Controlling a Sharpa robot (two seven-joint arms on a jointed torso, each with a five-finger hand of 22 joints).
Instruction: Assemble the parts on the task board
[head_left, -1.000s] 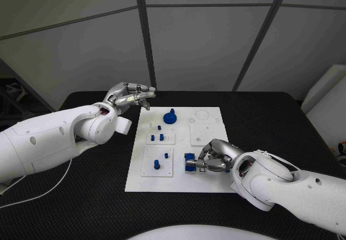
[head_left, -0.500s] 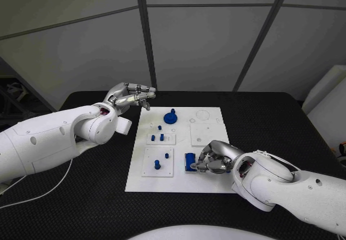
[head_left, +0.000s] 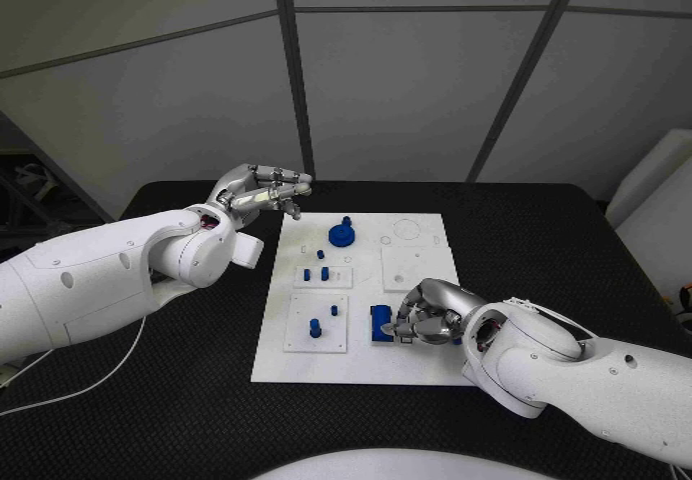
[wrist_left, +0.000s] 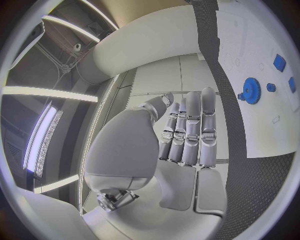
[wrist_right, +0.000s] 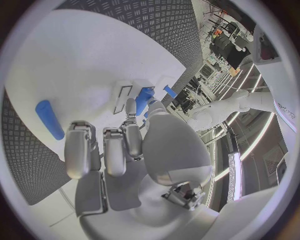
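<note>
- right robot hand (head_left: 428, 312): low over the near right part of the task board (head_left: 361, 370), fingers curled down beside an upright blue block (head_left: 381, 322); whether the fingers grip the block or only touch it, cannot tell.
- same hand, right wrist view (wrist_right: 122, 145): fingers bent toward the board, a blue piece just beyond the fingertips.
- loose blue bar (wrist_right: 49, 119): lies flat on the board in the right wrist view, apart from the fingers.
- left robot hand (head_left: 267, 190): raised above the bench (head_left: 173, 400) off the far left corner of the board, fingers stretched out, slightly bent, nothing seen in them.
- same hand, left wrist view (wrist_left: 187, 132): fingers side by side, stretched out away from the palm.
- blue gear (head_left: 340, 235): stands on the far part of the board, near the left hand but apart from it.
- small blue pegs (head_left: 323, 272): upright in a raised white block at the board's left middle.
- two more blue pegs (head_left: 320, 322): in the near left block.
- task board: white plate, middle of the black bench.
</note>
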